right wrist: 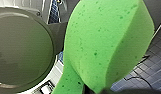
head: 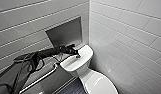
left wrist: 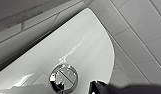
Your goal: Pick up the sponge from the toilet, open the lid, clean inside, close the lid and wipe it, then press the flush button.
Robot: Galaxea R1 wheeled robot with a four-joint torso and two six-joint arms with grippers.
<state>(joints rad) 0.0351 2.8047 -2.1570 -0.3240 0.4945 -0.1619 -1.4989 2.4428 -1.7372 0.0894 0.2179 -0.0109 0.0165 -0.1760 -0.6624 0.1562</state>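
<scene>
The white toilet (head: 83, 72) stands in the corner with its lid (head: 101, 86) down over the bowl. My left arm reaches in from the left, and my left gripper (head: 77, 55) is shut, its tip down on the middle of the flat tank top (left wrist: 78, 50). In the left wrist view the round metallic-rimmed flush button (left wrist: 63, 78) lies right beside the dark gripper tip (left wrist: 102, 87). The bright green sponge (right wrist: 103, 42) looms close in the right wrist view, squeezed into a fold in my right gripper (right wrist: 96, 90).
A recessed metal niche (head: 66, 32) is set in the tiled wall behind the tank. A metal grab bar (head: 43, 77) runs along the wall left of the toilet. The tiled side wall (head: 131, 45) stands close on the right. Dark floor tiles (right wrist: 143, 72) lie below the sponge.
</scene>
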